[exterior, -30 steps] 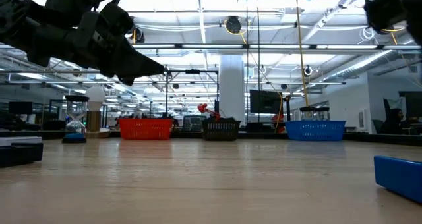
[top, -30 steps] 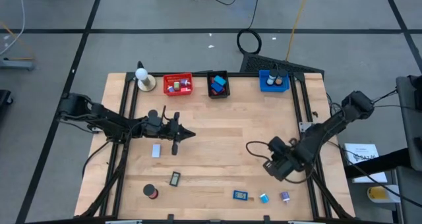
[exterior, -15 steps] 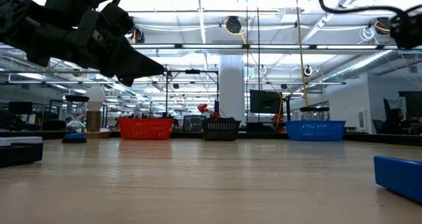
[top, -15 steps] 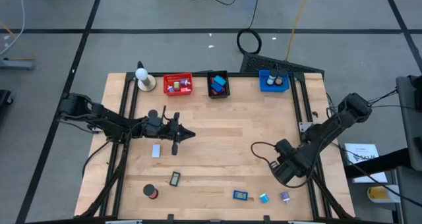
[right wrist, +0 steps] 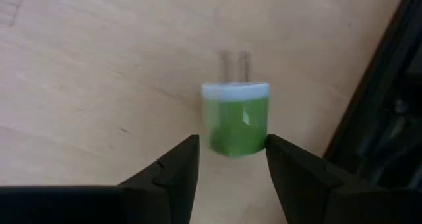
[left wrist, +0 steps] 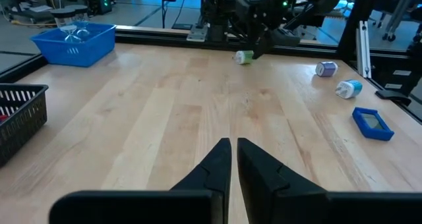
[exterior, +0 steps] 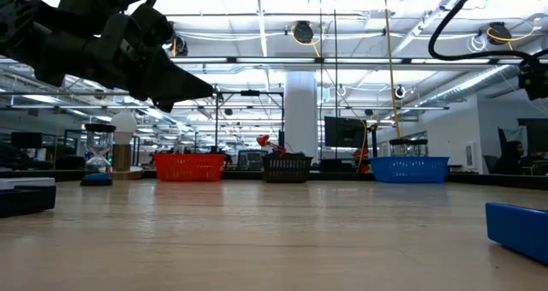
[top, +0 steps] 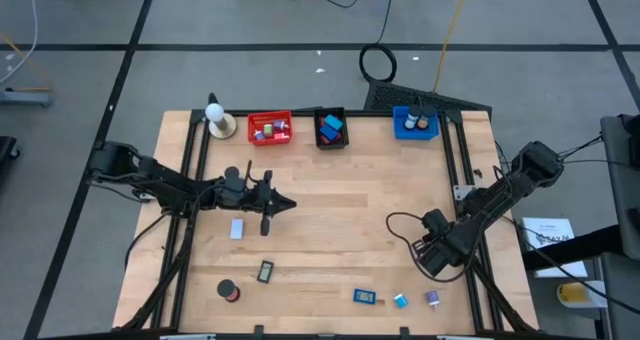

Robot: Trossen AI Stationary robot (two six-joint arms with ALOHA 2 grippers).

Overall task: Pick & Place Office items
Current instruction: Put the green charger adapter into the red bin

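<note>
Down at the right edge of the table (top: pixel 330 230), right gripper (right wrist: pixel 232 159) low over a green plug (right wrist: pixel 235 121), fingers parted, one on each side of it, not closed on it. Plug lying on the wood near the dark table frame, seen also far off in the left wrist view. Left gripper (left wrist: pixel 230 159) hovering over the left middle of the table, fingers pressed together, holding nothing. Just beside it on the wood, a white block (top: pixel 237 229). Along the front edge: a black roll (top: pixel 229 291), a black-framed rectangle (top: pixel 265 271), a blue rectangle (top: pixel 365 297), a light-blue piece (top: pixel 400 301), a purple plug (top: pixel 432 299). At the back: red bin (top: pixel 269 129), black bin (top: pixel 331 128), blue bin (top: pixel 415 123).
</note>
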